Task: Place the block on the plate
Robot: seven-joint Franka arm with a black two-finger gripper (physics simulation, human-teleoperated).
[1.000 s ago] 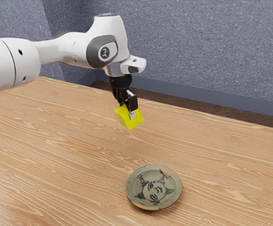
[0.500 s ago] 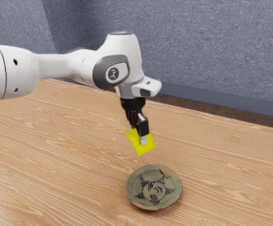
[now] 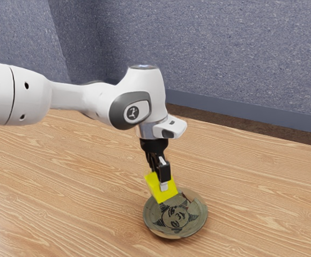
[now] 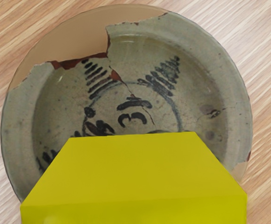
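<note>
My black gripper [image 3: 160, 184] points down in the exterior view, shut on the yellow block [image 3: 157, 189], which is tilted. The block overlaps the far rim of the round grey-green plate [image 3: 176, 217] there; whether they touch I cannot tell. A face-like drawing and a brown patched edge mark the plate. Seen from my hand, the yellow block [image 4: 134, 177] covers part of the plate [image 4: 205, 88].
The plate lies on a wood-grain table [image 3: 80, 198]. Behind the table's far edge stand a blue-grey wall [image 3: 241, 59] and its baseboard [image 3: 241, 114].
My gripper has come down with the block in it and shifted toward the exterior view's right, from high above the table to the plate. The plate has stayed put.
</note>
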